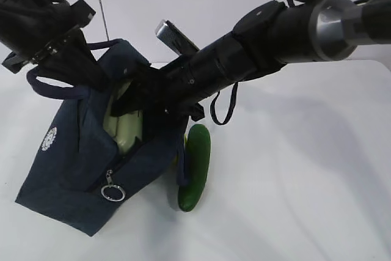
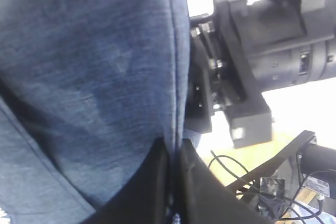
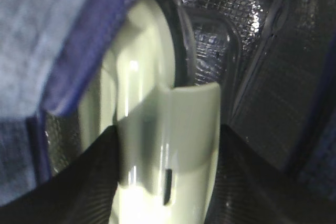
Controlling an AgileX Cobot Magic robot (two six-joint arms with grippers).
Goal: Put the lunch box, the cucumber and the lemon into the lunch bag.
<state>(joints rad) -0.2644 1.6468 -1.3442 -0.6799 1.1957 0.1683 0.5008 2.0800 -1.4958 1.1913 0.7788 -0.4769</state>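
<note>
The navy lunch bag [image 1: 73,157] stands tilted at the left with its top open. My left gripper [image 1: 78,59] is shut on the bag's fabric rim [image 2: 174,148] and holds it up. My right gripper [image 1: 143,99] reaches down into the mouth and is shut on the lunch box [image 1: 124,128]. In the right wrist view its pale green lid [image 3: 147,51] sits between my fingers [image 3: 100,182], with silver foil lining [image 3: 220,14] around it. The dark green cucumber [image 1: 195,166] lies on the table against the bag's right side. The lemon is hidden.
A ring zipper pull [image 1: 113,192] hangs at the bag's front. One loop handle [image 1: 223,113] dangles under my right arm [image 1: 293,29]. White tabletop [image 1: 305,181] stretches to the right of the cucumber.
</note>
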